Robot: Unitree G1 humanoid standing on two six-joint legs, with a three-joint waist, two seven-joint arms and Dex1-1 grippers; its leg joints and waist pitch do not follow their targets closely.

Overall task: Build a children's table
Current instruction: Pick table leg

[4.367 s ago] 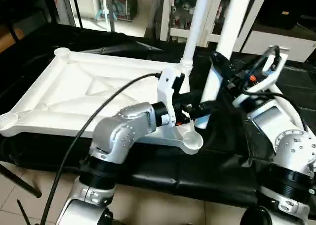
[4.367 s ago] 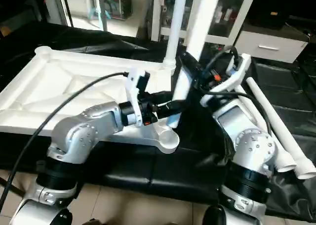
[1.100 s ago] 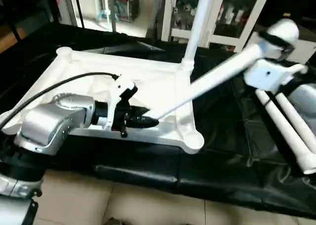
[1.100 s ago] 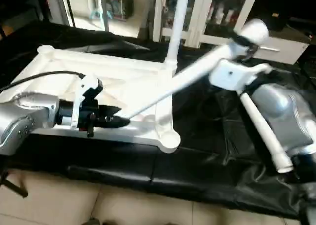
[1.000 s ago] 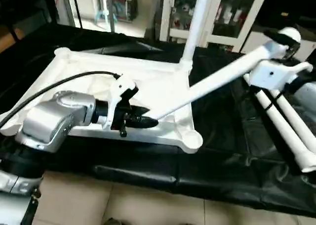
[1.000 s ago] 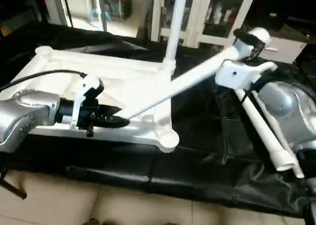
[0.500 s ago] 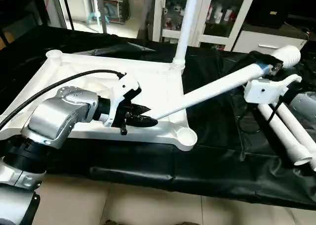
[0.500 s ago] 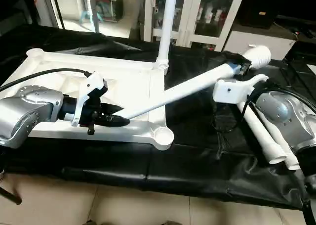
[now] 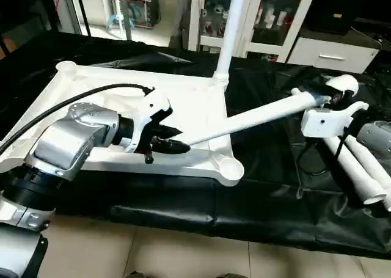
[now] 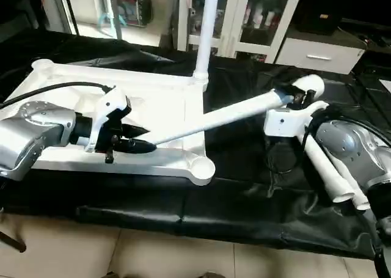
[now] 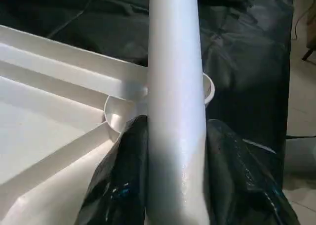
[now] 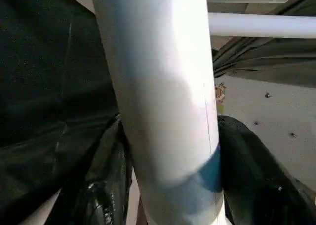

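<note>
The children's table top (image 9: 91, 88) lies underside up on black cloth. One white leg (image 9: 229, 27) stands upright in its far right corner socket. A second leg (image 9: 250, 118) slants low across the near right part of the top. My left gripper (image 9: 174, 145) is shut on its narrow end, just left of the empty near right socket (image 9: 229, 166). In the left wrist view, black fingers (image 11: 123, 160) press both sides of the tube. My right gripper (image 9: 321, 96) holds the thick end off the top's right side, its fingers (image 12: 98, 185) on both sides.
Two more white legs (image 9: 357, 168) lie on the black cloth (image 9: 269, 192) beside my right forearm. A white glass-door cabinet (image 9: 269, 15) stands behind. A black cable (image 9: 79, 98) arcs over the top from my left arm. Tiled floor runs along the front edge.
The held leg has tipped from upright to a low slant. Over the last second its thick end sank to the right and my right fingers stayed closed around it. The left gripper has closed on the narrow end.
</note>
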